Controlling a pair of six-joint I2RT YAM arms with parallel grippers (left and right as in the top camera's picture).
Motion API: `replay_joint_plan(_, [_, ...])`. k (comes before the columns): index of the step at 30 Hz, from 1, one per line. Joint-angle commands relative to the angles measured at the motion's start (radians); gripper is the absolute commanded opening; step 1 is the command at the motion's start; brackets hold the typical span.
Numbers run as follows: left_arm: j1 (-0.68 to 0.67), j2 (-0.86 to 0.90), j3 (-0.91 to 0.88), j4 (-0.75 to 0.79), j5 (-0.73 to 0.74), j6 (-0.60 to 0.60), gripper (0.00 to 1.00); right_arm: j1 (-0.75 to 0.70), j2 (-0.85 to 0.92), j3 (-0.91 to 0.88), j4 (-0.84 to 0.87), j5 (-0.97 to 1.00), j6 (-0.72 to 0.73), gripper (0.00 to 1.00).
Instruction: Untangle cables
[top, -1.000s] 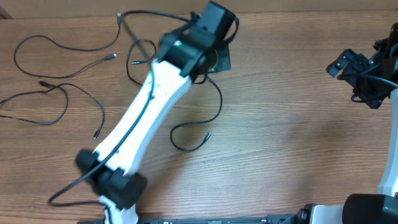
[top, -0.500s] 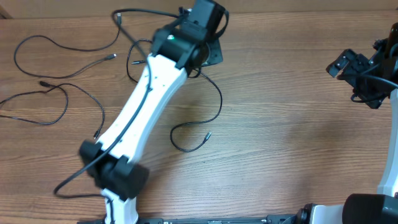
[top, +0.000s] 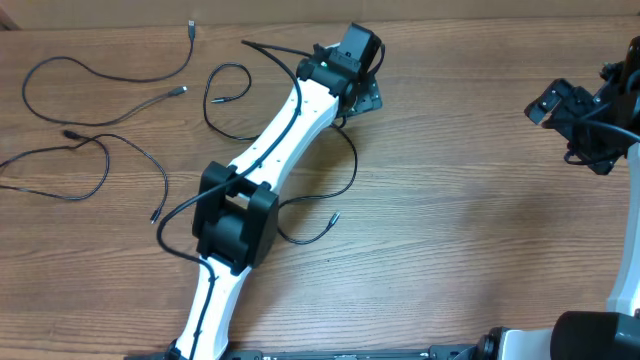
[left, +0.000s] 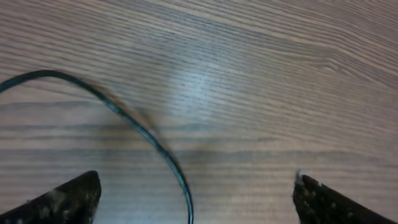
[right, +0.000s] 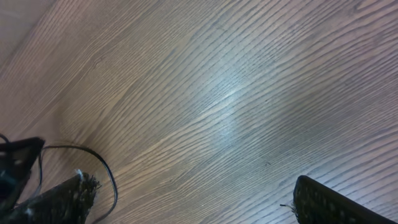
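Three thin black cables lie spread on the wooden table (top: 460, 200). One cable (top: 100, 75) curves across the far left corner. A second cable (top: 130, 150) lies below it at the left edge. The third cable (top: 350, 165) loops out from under my left arm and ends in a plug near the middle. My left gripper (top: 366, 96) hovers at the far centre, open. In the left wrist view a strand of that cable (left: 143, 134) lies on the wood between the spread fingers (left: 78, 196), untouched. My right gripper (right: 196, 199) is open over bare wood.
The left arm (top: 270, 160) stretches diagonally over the table's left half and hides part of the third cable. The right arm (top: 585, 120) hangs at the right edge. A thicker black wire (right: 106, 174) of the arm shows beside the right gripper's left finger.
My left gripper has opened and come down over the cable strand, which still lies on the table. The left arm's elbow has swung down and right. The right arm has not moved.
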Motion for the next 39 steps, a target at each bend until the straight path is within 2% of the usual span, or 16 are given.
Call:
replay_joint_plan(1, [0.01, 0.063, -0.002, 0.01, -0.043, -0.027, 0.98, 0.0, 0.002, 0.008, 0.005, 0.006, -0.004, 1.0])
replay_joint_plan(5, [0.034, 0.101, -0.003, -0.004, -0.01, -0.107, 0.96, 0.0, 0.002, 0.008, 0.005, 0.006, -0.004, 1.0])
replay_joint_plan(10, [0.056, 0.123, -0.003, 0.013, 0.01, -0.114, 0.91, 0.0, 0.002, 0.008, 0.005, 0.006, -0.004, 1.0])
replay_joint_plan(14, [0.062, 0.134, -0.003, 0.029, 0.005, -0.114, 0.78, 0.0, 0.002, 0.008, 0.005, 0.006, -0.004, 1.0])
replay_joint_plan(22, [0.06, 0.177, -0.004, 0.036, -0.005, -0.093, 0.76, 0.0, 0.002, 0.008, 0.005, 0.006, -0.004, 1.0])
replay_joint_plan(24, [0.059, 0.18, -0.004, 0.036, -0.005, -0.08, 0.67, 0.0, 0.002, 0.008, 0.005, 0.006, -0.004, 1.0])
replay_joint_plan(26, [0.059, 0.18, -0.004, 0.035, -0.005, -0.08, 0.62, 0.0, 0.002, 0.008, 0.005, 0.006, -0.004, 1.0])
replay_joint_plan(29, [0.057, 0.18, -0.004, 0.036, -0.004, -0.08, 0.44, 0.0, 0.002, 0.008, 0.005, 0.006, -0.004, 1.0])
replay_joint_plan(33, [0.054, 0.18, -0.004, 0.035, -0.004, -0.08, 0.39, 0.0, 0.002, 0.008, 0.005, 0.006, -0.004, 1.0])
replay_joint_plan(34, [0.053, 0.18, -0.004, 0.035, -0.003, -0.08, 0.34, 0.0, 0.002, 0.008, 0.005, 0.006, -0.004, 1.0])
replay_joint_plan(37, [0.054, 0.18, -0.004, 0.036, 0.015, -0.08, 0.07, 0.0, 0.002, 0.008, 0.005, 0.006, -0.004, 1.0])
replay_joint_plan(39, [0.054, 0.18, -0.003, 0.035, 0.021, -0.08, 0.04, 0.0, 0.002, 0.008, 0.005, 0.006, -0.004, 1.0])
